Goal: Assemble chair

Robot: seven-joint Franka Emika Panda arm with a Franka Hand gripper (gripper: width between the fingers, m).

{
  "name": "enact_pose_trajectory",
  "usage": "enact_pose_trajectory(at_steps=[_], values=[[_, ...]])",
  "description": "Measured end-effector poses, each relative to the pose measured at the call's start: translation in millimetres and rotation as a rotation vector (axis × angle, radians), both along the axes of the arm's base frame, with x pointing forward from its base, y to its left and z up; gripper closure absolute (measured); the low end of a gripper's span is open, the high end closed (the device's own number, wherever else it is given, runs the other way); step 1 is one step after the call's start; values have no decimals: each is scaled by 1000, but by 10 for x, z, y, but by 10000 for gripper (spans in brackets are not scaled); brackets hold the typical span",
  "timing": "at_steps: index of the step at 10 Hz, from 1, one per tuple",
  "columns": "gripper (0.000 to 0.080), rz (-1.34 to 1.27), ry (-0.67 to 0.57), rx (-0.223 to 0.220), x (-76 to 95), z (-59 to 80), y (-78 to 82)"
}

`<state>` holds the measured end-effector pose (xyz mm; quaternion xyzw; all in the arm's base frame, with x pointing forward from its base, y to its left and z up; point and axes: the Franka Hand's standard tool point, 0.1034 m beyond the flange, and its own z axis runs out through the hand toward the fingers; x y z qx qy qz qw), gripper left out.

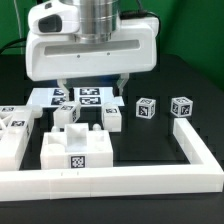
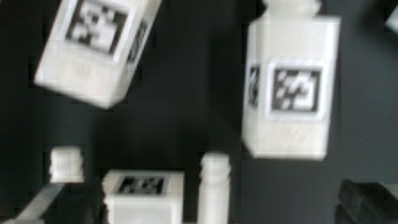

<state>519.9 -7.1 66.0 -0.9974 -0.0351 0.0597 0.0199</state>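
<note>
— What's the arm [image 1: 98, 14] like up close?
— Ribbed grey metal cylinder at the wrist, a smaller rounded white housing beside it, then a wide glossy white block with rounded corners
— And the gripper [image 1: 93, 88]?
— Two short slim fingers [image 1: 123, 83] under that block, pale with darker edges

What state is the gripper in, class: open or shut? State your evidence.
Open. In the exterior view the gripper has its two fingers standing wide apart above the table.
</note>
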Motion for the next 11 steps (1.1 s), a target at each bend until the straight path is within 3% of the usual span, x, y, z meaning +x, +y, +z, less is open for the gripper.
enact_pose_trajectory(at_steps=[2,6,9,11], values=[[149,-17,-21,11,206,103,-34],[149,-15,-18,12,223,84,-22],[149,-5,-50,15,641,-6,-74],[149,-9,-45,17,642,-171,-66]])
